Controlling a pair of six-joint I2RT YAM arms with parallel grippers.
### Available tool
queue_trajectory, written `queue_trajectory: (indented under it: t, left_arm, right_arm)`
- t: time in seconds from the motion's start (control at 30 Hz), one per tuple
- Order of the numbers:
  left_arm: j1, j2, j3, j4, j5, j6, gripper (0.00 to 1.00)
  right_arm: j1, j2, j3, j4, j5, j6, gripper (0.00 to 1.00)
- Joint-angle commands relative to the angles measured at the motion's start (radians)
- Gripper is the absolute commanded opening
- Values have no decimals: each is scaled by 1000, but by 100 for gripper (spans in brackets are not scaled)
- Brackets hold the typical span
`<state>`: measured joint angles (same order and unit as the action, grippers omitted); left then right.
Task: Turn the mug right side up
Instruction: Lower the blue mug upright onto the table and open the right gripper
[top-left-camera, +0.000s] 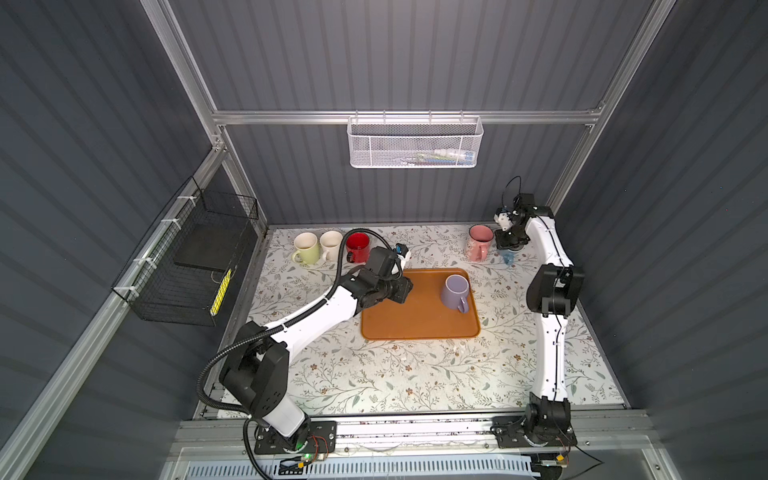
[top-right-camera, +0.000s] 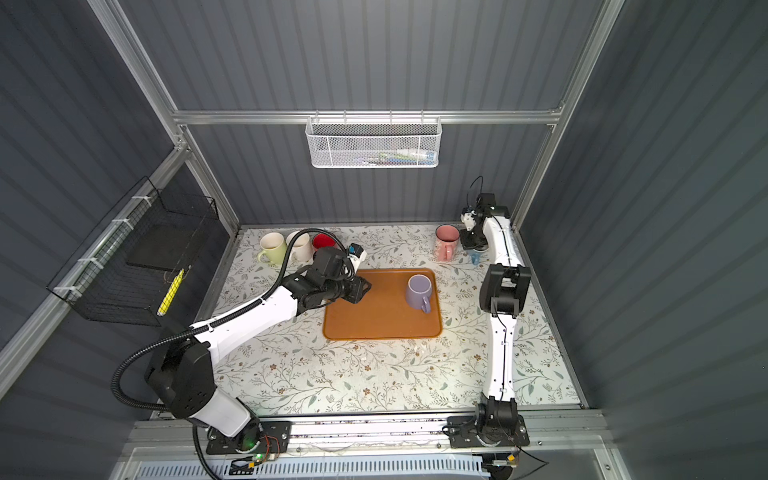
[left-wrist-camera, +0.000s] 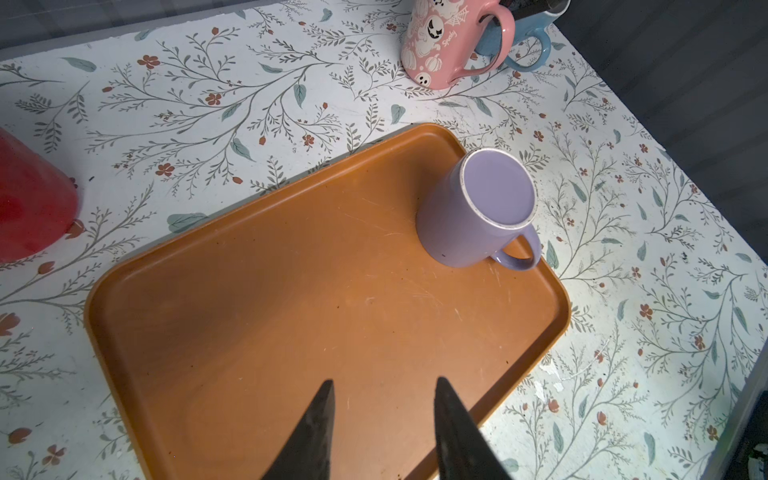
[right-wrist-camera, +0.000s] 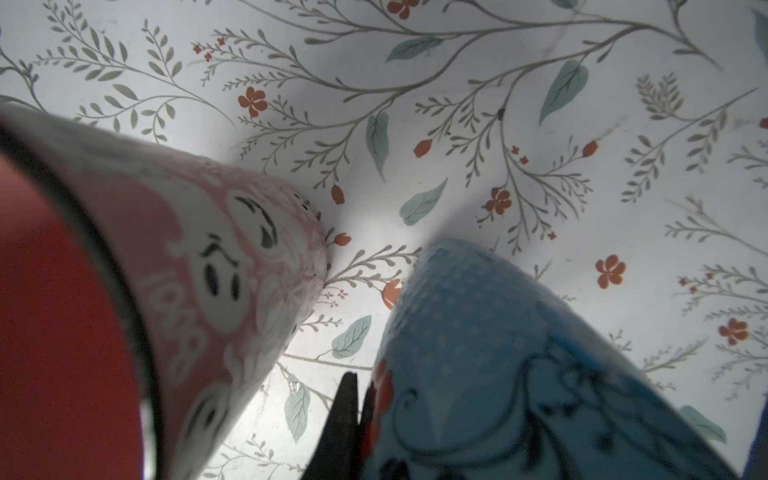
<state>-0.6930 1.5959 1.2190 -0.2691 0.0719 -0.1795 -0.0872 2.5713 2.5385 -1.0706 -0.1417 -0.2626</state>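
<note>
left hand (left-wrist-camera: 385, 382) narrow over tray (left-wrist-camera: 291, 311), facing upside-down purple mug (left-wrist-camera: 457, 232); right hand (right-wrist-camera: 359, 382) pinched on blue mug's wall

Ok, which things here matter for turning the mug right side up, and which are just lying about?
In play: purple mug, upside down; orange tray under it; left pincer, open above the tray.

Lying about: pink mug, red mug, pale green mug, cream mug, white wall basket, black wire basket.

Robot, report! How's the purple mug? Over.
Left pincer open, empty, over orange tray. Right pincer shut on blue mug's wall. Purple mug upside down on tray. Path clear.
</note>
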Motion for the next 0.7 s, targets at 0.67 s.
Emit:
queue_trajectory:
  t: [0.67]
  left_arm:
    - [-3,9,19,9,28,-18,40]
  right_arm:
    - [10,-19,39,-12,-7,-12,27]
